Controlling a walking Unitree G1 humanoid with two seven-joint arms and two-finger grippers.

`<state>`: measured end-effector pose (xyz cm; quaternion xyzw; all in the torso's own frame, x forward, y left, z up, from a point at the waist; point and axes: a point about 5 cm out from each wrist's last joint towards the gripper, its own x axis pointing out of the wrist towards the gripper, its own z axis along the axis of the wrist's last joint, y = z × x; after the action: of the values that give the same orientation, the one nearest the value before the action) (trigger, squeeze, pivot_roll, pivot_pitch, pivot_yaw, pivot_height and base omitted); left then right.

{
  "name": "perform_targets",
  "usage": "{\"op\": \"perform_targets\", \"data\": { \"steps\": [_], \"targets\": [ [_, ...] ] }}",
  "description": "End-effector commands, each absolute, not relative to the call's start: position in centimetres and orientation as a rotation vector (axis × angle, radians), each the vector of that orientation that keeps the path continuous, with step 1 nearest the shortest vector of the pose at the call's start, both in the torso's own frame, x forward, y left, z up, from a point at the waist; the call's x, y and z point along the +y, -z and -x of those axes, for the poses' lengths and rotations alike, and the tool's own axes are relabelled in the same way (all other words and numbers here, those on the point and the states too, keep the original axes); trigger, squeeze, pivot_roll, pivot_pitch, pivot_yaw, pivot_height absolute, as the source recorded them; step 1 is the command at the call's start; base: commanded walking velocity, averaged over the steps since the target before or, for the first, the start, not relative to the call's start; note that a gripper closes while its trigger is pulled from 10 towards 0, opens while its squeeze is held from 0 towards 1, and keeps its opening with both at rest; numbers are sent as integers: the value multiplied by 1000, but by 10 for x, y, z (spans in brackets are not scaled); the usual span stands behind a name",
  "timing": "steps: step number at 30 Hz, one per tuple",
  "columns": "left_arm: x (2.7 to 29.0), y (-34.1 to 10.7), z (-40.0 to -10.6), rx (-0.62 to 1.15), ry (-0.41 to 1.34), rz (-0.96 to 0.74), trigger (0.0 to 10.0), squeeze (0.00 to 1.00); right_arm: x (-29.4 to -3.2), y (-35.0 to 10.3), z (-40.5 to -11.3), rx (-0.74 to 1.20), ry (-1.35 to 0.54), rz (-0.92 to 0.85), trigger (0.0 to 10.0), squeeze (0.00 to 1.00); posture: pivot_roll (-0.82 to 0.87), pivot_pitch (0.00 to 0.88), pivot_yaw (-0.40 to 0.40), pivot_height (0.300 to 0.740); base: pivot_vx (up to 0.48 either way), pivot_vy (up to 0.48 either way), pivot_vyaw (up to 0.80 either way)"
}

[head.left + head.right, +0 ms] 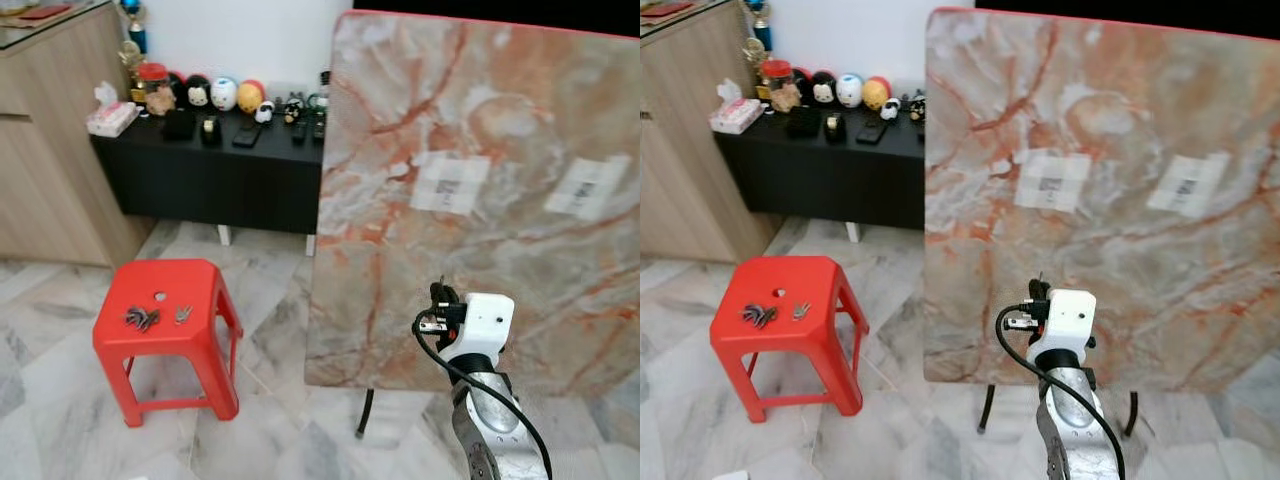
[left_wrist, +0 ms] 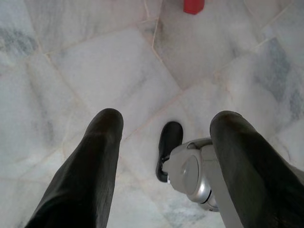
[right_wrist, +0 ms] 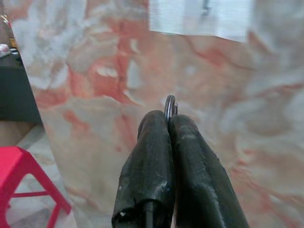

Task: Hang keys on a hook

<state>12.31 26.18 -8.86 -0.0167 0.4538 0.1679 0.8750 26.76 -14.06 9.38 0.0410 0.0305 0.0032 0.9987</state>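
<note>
Fingers of the right tool (image 3: 168, 124) are pressed together on a key ring (image 3: 170, 106), raised toward the hook (image 3: 206, 5) at 12 o'clock on the marble panel (image 1: 480, 200), while the left tool (image 2: 164, 142) hangs apart, idle, and more keys (image 1: 142, 318) lie on the red stool (image 1: 170, 300).

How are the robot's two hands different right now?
The right gripper is pinched shut on a metal key ring and faces the marble board. The left gripper is open and holds nothing, pointing down at the floor. Both have two long black fingers.
</note>
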Motion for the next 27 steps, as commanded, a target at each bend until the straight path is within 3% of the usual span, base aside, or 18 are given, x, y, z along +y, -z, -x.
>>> {"op": "perform_targets", "data": {
  "steps": [1, 4, 13, 20, 27],
  "targets": [
    [256, 91, -122, 959, -334, 35, 10000, 0, -144, -97, -268, 55, 0, -74, 10000, 0, 52, 0, -91, 740, 356, 0, 0],
    [256, 91, -121, 959, -336, 40, 10000, 0, -143, -95, -268, 60, 5, -78, 10000, 0, 55, 0, -94, 740, 352, 0, 0],
    [253, 93, -117, 960, -332, 44, 10000, 0, -149, -96, -267, 59, 81, -77, 10000, 0, 54, 0, -100, 740, 0, 0, 0],
    [249, 93, -121, 947, -333, 52, 10000, 0, -165, -103, -265, 13, 217, -14, 10000, 0, 58, 0, -108, 740, 0, 0, 0],
    [249, 92, -122, 939, -338, 57, 10000, 0, -164, -112, -266, -40, 225, 113, 10000, 0, 63, 0, -110, 740, 0, 0, 0]
  ]
}}
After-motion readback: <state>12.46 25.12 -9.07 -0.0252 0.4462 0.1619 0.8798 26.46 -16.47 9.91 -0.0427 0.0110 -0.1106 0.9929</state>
